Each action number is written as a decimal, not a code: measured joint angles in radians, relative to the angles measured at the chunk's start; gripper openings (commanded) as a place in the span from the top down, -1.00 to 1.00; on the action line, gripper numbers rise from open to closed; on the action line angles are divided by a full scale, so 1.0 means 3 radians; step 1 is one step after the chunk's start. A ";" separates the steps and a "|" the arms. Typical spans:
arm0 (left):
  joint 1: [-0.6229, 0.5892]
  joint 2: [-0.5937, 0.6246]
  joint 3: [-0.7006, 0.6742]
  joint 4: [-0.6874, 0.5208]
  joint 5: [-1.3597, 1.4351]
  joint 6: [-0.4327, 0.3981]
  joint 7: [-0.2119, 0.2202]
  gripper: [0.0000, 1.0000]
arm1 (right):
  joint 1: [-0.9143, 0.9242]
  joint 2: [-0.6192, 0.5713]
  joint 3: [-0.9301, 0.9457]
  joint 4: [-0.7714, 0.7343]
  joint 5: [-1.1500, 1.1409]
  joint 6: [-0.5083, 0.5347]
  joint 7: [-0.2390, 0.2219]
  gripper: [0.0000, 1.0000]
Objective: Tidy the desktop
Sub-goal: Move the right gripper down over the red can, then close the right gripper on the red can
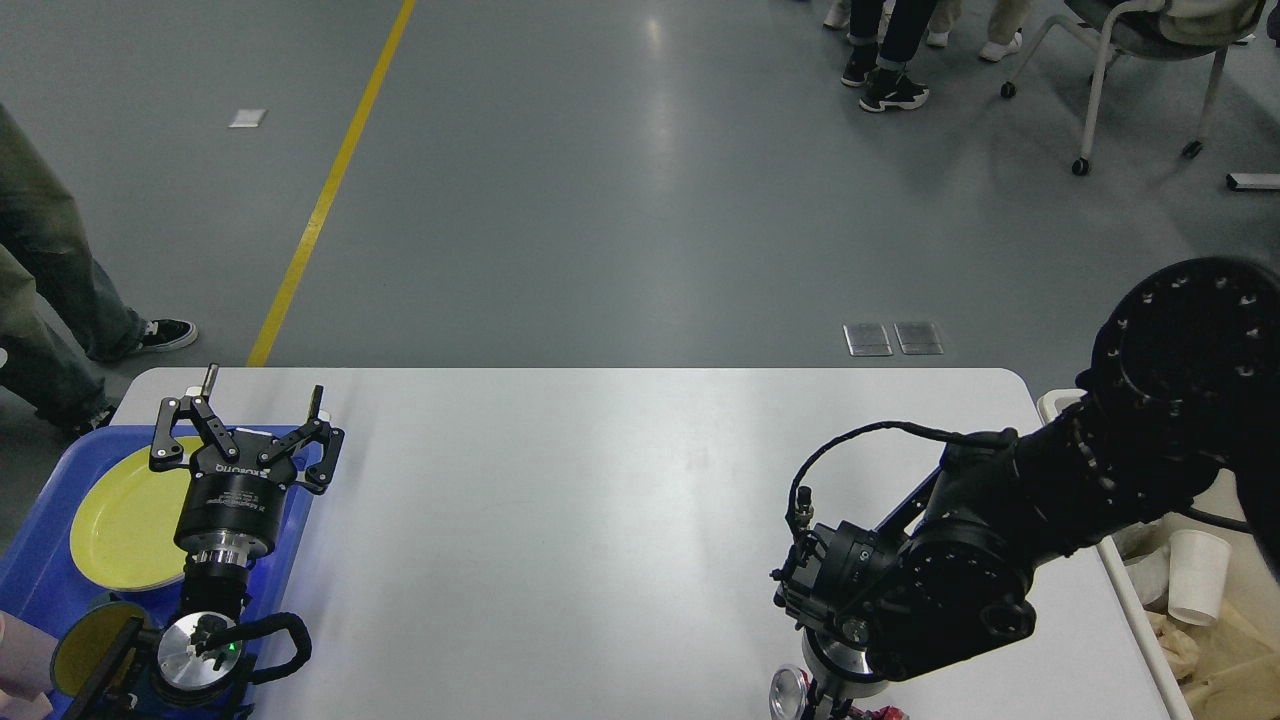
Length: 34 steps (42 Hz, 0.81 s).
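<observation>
The white desktop (600, 500) fills the middle of the head view. My left gripper (262, 398) is open and empty, hovering over the right edge of a blue tray (40, 560) at the desktop's left. A yellow plate (125, 525) lies in the tray, and a dark round bowl with a yellow inside (85, 650) sits in front of it. My right arm (960, 560) bends down at the front right. Its gripper (835, 705) is cut off by the bottom edge, with a small red thing (882, 713) next to it; I cannot tell its fingers apart.
A beige bin (1215, 640) stands beside the desktop's right edge with white paper cups (1197, 575) and crumpled paper in it. A person's legs (60, 290) stand at the far left. More feet (890, 90) and a wheeled chair (1140, 60) are far behind.
</observation>
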 measured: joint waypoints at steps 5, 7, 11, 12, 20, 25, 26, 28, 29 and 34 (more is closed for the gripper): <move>0.0000 0.0000 0.0000 0.0000 0.0000 0.0000 0.0000 -0.93 | -0.0171 0.0065 -0.0027 -0.0056 -0.0002 -0.0049 0.0000 -0.70; 0.0000 0.0000 0.0000 0.0000 0.0000 0.0000 0.0000 -0.93 | -0.0213 0.0089 -0.0056 -0.0081 -0.0005 -0.0068 0.0000 -0.70; 0.0000 0.0000 0.0000 0.0000 0.0000 -0.0002 0.0000 -0.93 | -0.0259 0.0123 -0.0087 -0.0138 -0.0005 -0.0139 0.0000 -0.70; 0.0000 0.0000 0.0000 0.0000 0.0000 -0.0002 0.0000 -0.93 | -0.0269 0.0128 -0.0092 -0.0156 -0.0005 -0.0158 0.0000 -0.70; 0.0000 0.0000 0.0000 0.0000 0.0000 -0.0002 0.0000 -0.93 | -0.0410 0.0208 -0.0142 -0.0347 0.0001 -0.0231 -0.0001 -0.65; 0.0000 0.0000 0.0000 0.0000 0.0000 -0.0002 0.0000 -0.93 | -0.0451 0.0225 -0.0195 -0.0400 0.0001 -0.0235 -0.0002 -0.43; 0.0000 0.0000 0.0000 0.0000 0.0000 -0.0002 0.0000 -0.93 | -0.0453 0.0226 -0.0206 -0.0404 0.0001 -0.0236 -0.0002 -0.35; 0.0000 0.0000 0.0001 0.0000 0.0000 -0.0002 0.0000 -0.93 | -0.0456 0.0227 -0.0223 -0.0408 0.0002 -0.0237 -0.0001 -0.12; 0.0000 0.0000 0.0001 0.0000 0.0000 -0.0002 0.0000 -0.93 | -0.0456 0.0228 -0.0232 -0.0410 0.0001 -0.0238 -0.0002 0.04; 0.0000 0.0000 0.0001 0.0000 0.0000 -0.0002 0.0000 -0.93 | -0.0457 0.0228 -0.0287 -0.0412 0.0006 -0.0234 -0.0004 0.31</move>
